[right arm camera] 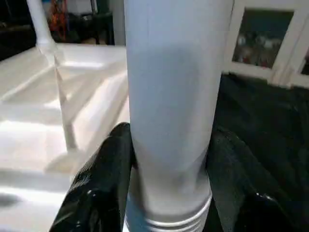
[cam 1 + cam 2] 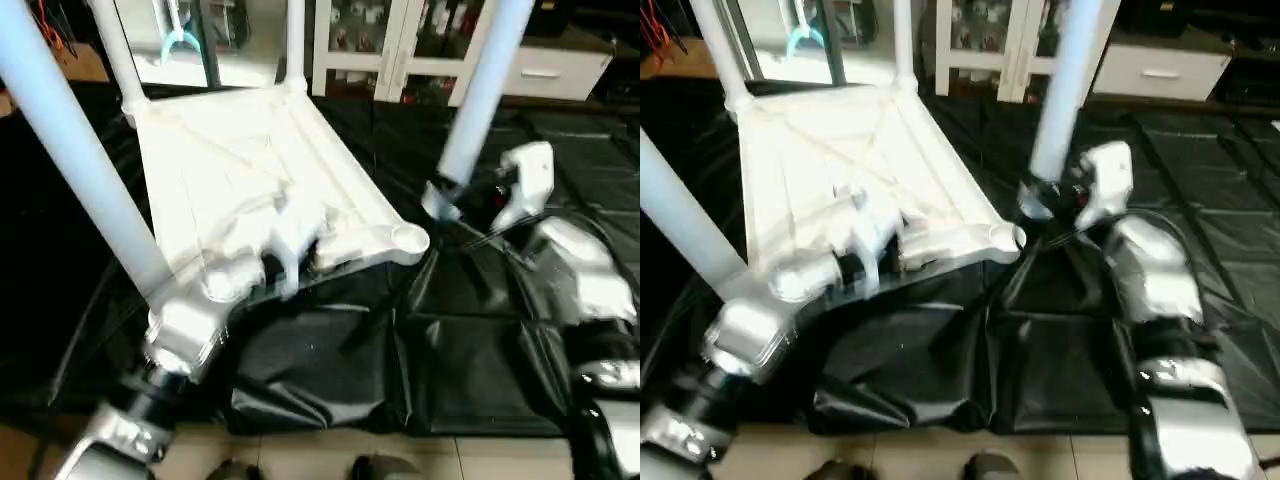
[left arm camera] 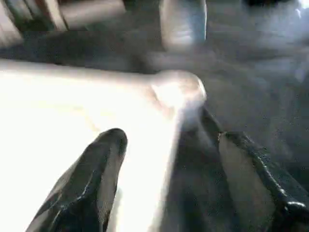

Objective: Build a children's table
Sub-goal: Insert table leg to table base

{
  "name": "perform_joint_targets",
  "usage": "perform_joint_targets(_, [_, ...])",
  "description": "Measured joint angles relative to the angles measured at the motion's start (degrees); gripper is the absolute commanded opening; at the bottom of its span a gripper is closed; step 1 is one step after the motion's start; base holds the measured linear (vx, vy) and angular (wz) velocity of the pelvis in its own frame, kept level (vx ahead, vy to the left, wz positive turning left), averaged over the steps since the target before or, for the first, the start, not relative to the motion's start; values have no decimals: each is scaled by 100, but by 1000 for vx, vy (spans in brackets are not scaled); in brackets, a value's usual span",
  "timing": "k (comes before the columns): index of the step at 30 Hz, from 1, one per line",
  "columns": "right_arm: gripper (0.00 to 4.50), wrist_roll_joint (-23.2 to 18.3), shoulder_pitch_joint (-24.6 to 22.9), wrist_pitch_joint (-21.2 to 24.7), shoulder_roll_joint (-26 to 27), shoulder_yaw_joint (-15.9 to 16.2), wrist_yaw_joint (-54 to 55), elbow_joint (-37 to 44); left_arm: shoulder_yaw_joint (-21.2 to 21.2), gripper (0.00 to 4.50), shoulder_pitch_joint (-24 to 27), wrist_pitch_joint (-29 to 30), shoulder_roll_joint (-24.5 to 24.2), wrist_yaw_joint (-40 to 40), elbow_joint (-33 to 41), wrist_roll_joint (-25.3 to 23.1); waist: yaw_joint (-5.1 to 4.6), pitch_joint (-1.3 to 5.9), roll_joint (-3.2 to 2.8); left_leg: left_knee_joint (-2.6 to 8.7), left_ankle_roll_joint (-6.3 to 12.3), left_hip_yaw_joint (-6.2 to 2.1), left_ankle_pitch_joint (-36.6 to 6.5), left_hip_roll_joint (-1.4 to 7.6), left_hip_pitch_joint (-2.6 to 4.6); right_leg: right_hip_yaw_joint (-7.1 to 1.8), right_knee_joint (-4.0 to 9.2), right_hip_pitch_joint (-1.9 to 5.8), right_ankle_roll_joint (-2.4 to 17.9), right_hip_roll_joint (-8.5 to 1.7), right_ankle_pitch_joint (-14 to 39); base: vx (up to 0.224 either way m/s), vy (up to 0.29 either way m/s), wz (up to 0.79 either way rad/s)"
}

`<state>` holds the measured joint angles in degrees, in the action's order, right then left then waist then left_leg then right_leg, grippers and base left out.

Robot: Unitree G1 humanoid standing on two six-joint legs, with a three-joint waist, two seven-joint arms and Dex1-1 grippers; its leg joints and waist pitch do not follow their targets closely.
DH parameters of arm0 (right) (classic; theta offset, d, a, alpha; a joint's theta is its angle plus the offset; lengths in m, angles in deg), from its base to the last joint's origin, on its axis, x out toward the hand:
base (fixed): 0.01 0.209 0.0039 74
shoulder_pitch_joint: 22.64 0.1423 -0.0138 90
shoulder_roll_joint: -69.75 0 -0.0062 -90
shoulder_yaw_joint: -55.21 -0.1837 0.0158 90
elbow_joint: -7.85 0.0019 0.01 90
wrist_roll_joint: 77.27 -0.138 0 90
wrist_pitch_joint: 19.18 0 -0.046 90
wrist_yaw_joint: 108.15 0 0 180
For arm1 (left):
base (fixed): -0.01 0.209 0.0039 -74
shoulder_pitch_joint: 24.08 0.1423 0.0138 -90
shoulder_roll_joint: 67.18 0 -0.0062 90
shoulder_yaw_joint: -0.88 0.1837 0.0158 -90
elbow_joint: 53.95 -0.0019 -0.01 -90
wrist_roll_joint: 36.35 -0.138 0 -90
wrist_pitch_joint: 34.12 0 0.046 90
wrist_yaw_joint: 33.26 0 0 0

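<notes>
Tabletop (image 2: 250, 180), white plastic and square, lies upside down on black sheeting (image 2: 470, 370) spread over the floor, its diagonal ribs facing up. It sits toward ten o'clock in the head views. Two legs stand upright in its far corner sockets: one far leg (image 2: 118, 55) at eleven o'clock and another far leg (image 2: 295, 40) at twelve. A third leg (image 2: 75, 150) rises steeply from the near corner at eight o'clock. The near corner socket (image 2: 408, 240) toward the middle of the scene is a round open ring with nothing in it.

The fourth leg (image 2: 1065, 85) stands nearly upright at one o'clock, beside the tabletop and apart from the open socket. The right pincer (image 1: 169, 193) is clamped on this leg close to its threaded lower end, one black finger (image 1: 104, 179) pressed on each side of the tube.

The left pincer (image 3: 171, 179) hangs over the near edge of the tabletop, its jaws spread wide apart and holding nothing. One left fingertip (image 3: 108, 145) lies over the bright white surface, though I cannot tell whether it touches; the other sits over the dark sheeting past the rim, with the open socket ahead of them.

Beyond the sheeting, at twelve to two o'clock, stands a white cabinet (image 2: 400, 45) with glass doors. Pale floor tile (image 2: 320, 455) shows at six o'clock.
</notes>
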<state>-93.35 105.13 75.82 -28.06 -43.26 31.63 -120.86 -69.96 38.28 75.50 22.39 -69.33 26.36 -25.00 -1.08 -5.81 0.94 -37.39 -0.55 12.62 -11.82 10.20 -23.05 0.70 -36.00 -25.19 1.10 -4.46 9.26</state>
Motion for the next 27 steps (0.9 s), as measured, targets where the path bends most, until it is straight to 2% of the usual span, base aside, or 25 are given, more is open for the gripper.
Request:
perform_joint_targets(2, [187,-42,0,15,-20,-4,-57,56,78,338,-74,-7,0,-141,-8,-1,-11,0,-1,2,-1,-1,0,1,7,2,0,4,0,0,0,0,0,0])
perform_joint_targets(5, [187,-192,-76,229,-175,-10,-369,440,415,338,-331,-41,-153,-565,-233,-124,-13,-8,-46,9,-13,-2,-7,1,14,2,8,13,0,0,0,0,0,0])
perform_joint_targets(9, [187,-271,-258,358,-236,-16,-547,773,509,338,-435,-238,-208,-789,-693,-404,-20,-11,-62,16,-16,-2,-8,0,18,3,17,18,0,0,0,0,0,0])
perform_joint_targets(12, [187,-299,-394,374,-229,-9,-604,898,589,338,-541,-268,-259,-924,-758,-538,-20,-16,-86,22,-15,-1,-8,-3,18,2,30,22,4,-1,-2,0,0,0])
perform_joint_targets(19, [187,-383,-483,516,-228,-5,-640,1162,574,338,-607,-393,-215,-859,-911,-577,-22,-30,-108,31,-15,-1,-7,-5,19,2,37,23,9,-2,-5,0,0,0])
perform_joint_targets(27, [187,-404,-500,578,-228,0,-654,1186,215,338,-607,-326,-190,-760,-932,-554,-27,-32,-107,54,-6,9,0,-6,13,4,89,22,19,-3,-12,0,0,0])
